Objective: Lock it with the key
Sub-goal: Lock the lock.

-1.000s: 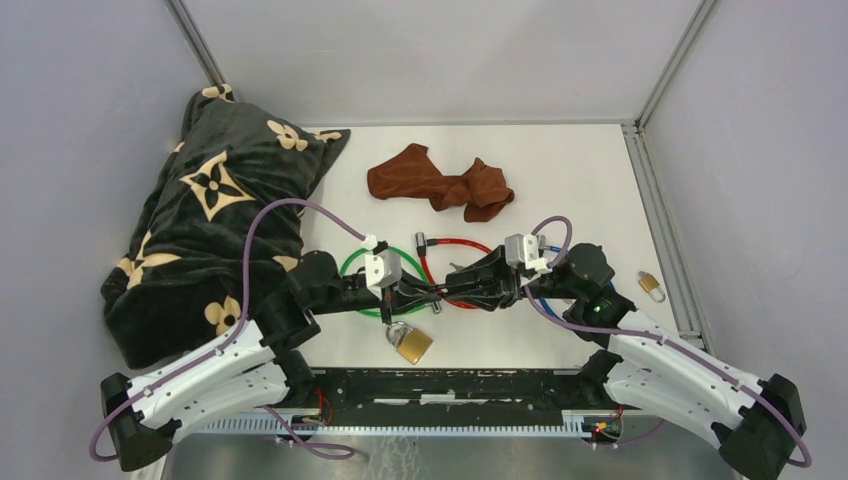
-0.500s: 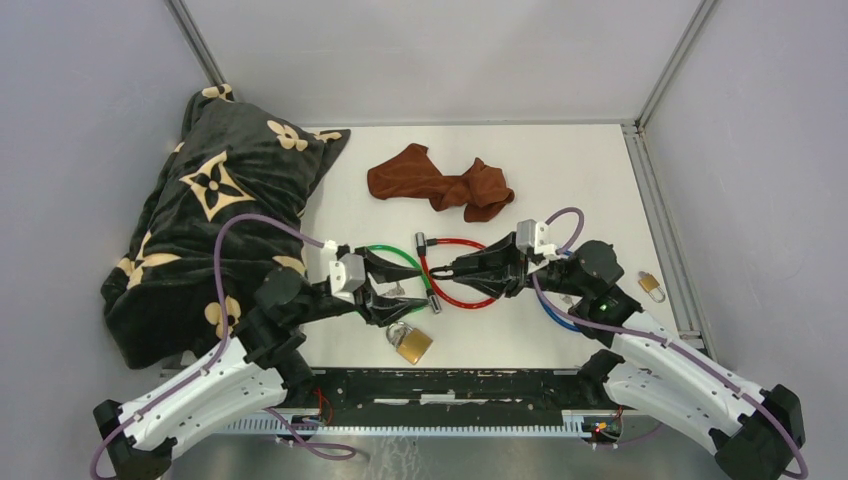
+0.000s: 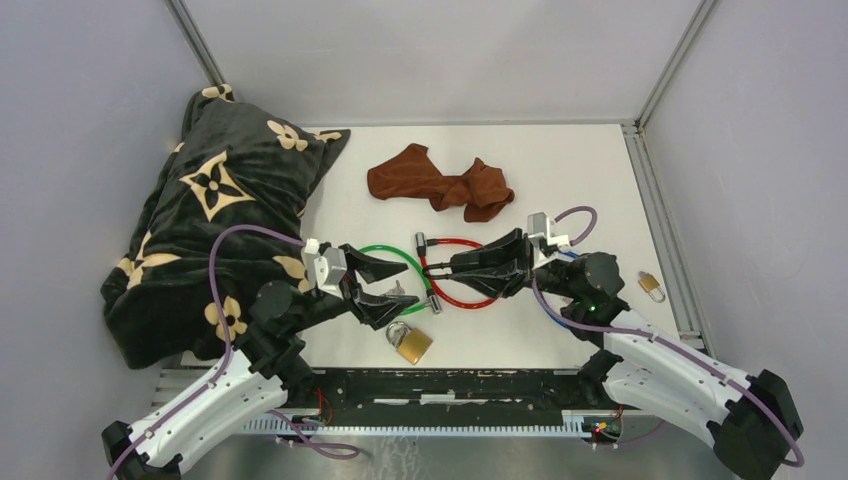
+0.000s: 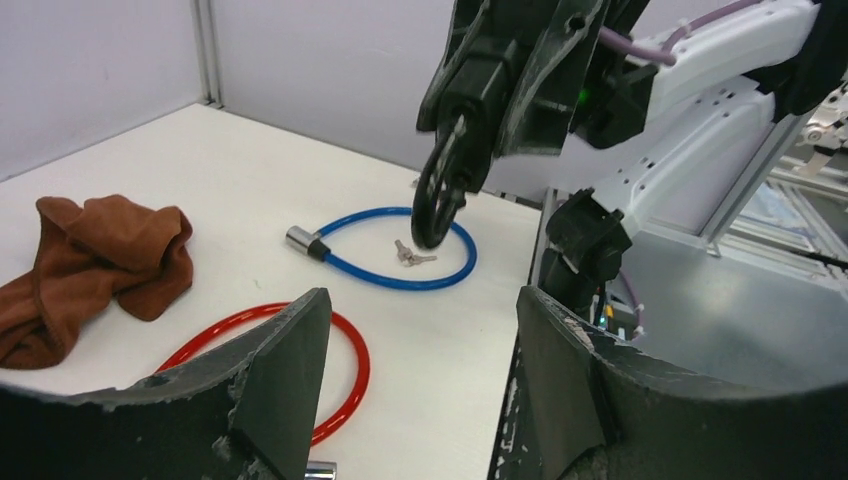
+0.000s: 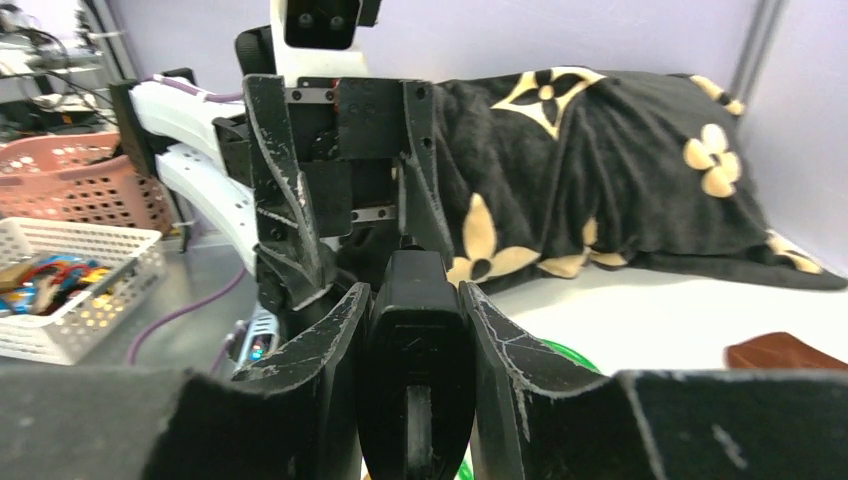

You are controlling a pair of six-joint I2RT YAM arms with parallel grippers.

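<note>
My right gripper (image 3: 438,269) is shut on a black lock (image 3: 430,270), held above the table; in the right wrist view the lock's body (image 5: 415,370) fills the gap between the jaws. In the left wrist view that lock (image 4: 440,190) hangs from the right gripper (image 4: 480,95), with a dark loop at its lower end. My left gripper (image 3: 408,289) stands open and empty a short way left of it, and its fingers (image 4: 285,370) are wide apart. Small silver keys (image 3: 398,293) lie on the table beneath it. I cannot make out a key in the black lock.
On the table lie a red cable lock (image 3: 462,272), a green one (image 3: 385,252), a blue one (image 4: 400,250) with keys (image 4: 412,256) inside its loop, a brass padlock (image 3: 411,344) and a small padlock (image 3: 651,286). A brown cloth (image 3: 440,183) lies behind and a black patterned blanket (image 3: 215,210) at the left.
My left gripper, shut at the black lock a second ago, has opened and drawn back to the left. The right gripper has lifted slightly, still holding the lock.
</note>
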